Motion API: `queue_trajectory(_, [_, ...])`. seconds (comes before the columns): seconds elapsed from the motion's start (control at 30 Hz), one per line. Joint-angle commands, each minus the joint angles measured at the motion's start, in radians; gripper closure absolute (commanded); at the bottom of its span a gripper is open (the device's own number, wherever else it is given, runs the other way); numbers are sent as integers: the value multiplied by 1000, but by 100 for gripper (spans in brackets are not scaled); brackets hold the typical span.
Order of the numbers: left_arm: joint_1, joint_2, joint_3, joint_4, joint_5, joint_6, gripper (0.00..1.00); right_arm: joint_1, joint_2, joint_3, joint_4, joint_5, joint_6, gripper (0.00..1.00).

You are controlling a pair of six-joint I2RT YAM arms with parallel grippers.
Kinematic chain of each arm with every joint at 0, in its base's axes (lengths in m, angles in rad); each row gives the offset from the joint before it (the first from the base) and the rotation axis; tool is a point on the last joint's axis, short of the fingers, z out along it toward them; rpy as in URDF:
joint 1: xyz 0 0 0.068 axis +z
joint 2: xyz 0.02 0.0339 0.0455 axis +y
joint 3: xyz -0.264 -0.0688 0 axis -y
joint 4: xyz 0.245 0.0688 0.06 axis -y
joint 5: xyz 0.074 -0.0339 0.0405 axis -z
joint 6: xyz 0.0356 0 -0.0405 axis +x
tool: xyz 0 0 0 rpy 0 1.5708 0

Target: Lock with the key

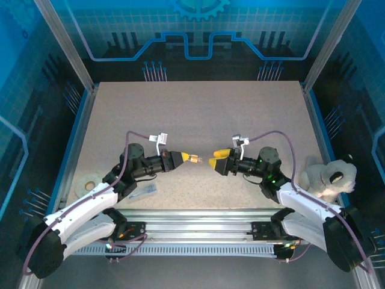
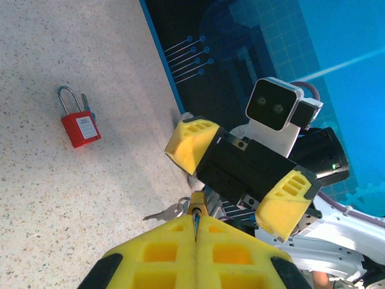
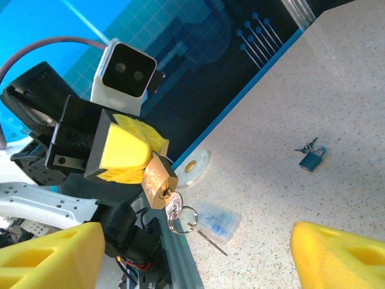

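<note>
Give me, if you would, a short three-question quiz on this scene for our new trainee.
1. True or false: the left gripper is shut on the brass padlock.
2. The right gripper is: A open; B shut.
3. What hangs below the brass padlock?
Key: 1 true; 2 A; 3 keys on a ring.

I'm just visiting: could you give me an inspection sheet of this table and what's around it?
Surface: speckled beige table.
Job's things: brass padlock with keys hanging.
Clutter: red padlock, small teal padlock with keys, tape roll, plastic bag.
Hands: left hand shut on the brass padlock; right hand open, facing it.
Cables: purple cable looping over each arm.
Surroundings: plush dog beyond the right edge; blue walls.
</note>
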Motion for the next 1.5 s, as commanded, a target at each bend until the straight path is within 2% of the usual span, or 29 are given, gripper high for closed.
queue_trajectory(0.0, [6,8,26,73,29,-22,100,28,49,7,118,-49,35,22])
queue_trajectory(0.23, [5,14,21,87,36,-31,100,49,141,19,220,-79,78,31])
queue_trajectory(0.57, [0,34,-2,130,52,-56,100,52,144,17,237,-62,66,36])
queue_trajectory(1.03, [-24,74,-9,180,62,-70,100,61,175,14,317,-70,92,50])
queue_trajectory(1.47, [-28,78,-9,179,59,-67,100,67,179,15,334,-91,100,67])
